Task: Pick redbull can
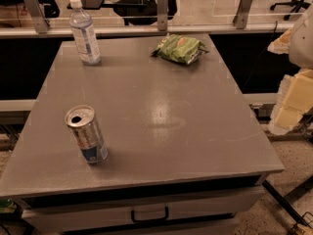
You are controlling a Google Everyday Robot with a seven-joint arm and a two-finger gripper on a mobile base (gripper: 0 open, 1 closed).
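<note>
The redbull can (87, 134) is a slim silver can with blue panels and an open shiny top. It stands upright near the front left of the grey table (161, 116). My gripper (289, 106) shows as pale cream blocks at the right edge of the camera view, past the table's right side and far from the can. It holds nothing that I can see.
A clear plastic bottle (84, 32) with a white cap stands at the back left of the table. A green snack bag (179, 48) lies at the back middle. A rail with metal posts (162, 6) runs behind the table. A drawer handle (149, 214) sits under the front edge.
</note>
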